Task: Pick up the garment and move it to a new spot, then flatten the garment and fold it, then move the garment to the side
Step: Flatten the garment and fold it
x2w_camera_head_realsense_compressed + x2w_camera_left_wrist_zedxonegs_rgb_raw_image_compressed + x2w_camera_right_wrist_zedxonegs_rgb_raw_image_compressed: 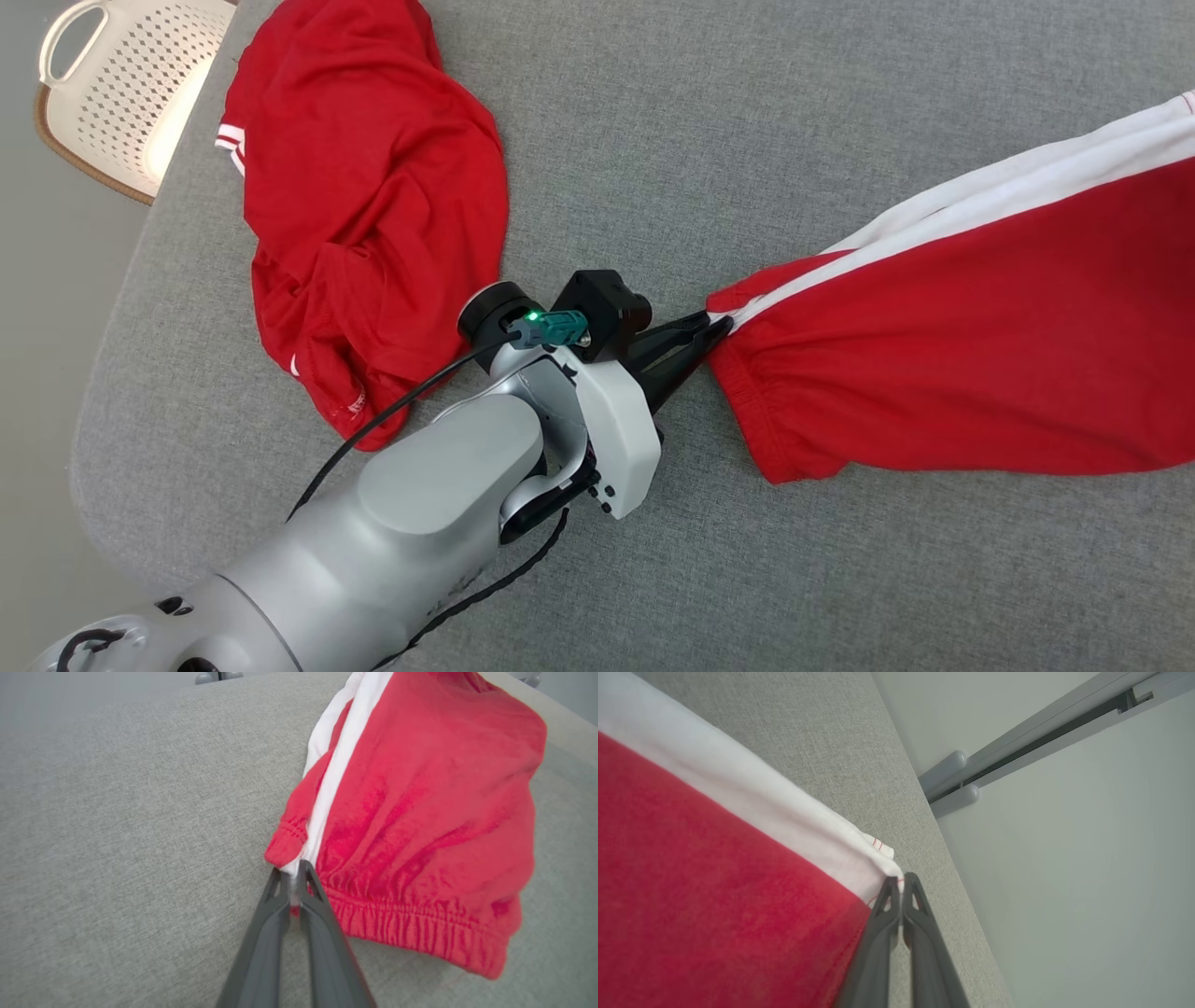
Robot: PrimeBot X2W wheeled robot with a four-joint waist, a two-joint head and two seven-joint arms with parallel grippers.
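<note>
The garment [971, 355] is a pair of red shorts with a white side stripe, stretched across the right of the grey table. My left gripper [702, 329] is shut on its elastic waistband at the white stripe, as the left wrist view shows at the garment [420, 812] and the gripper [293, 877]. In the right wrist view my right gripper [900, 883] is shut on the white-striped hem corner of the garment [714, 882], near the table's edge. The cloth hangs taut between the two grips.
A crumpled red shirt [364, 205] lies at the table's far left. A white perforated basket [121, 84] stands beyond the table's left corner. The grey padded table [747, 140] spreads under everything; its edge [934, 849] runs close to my right gripper.
</note>
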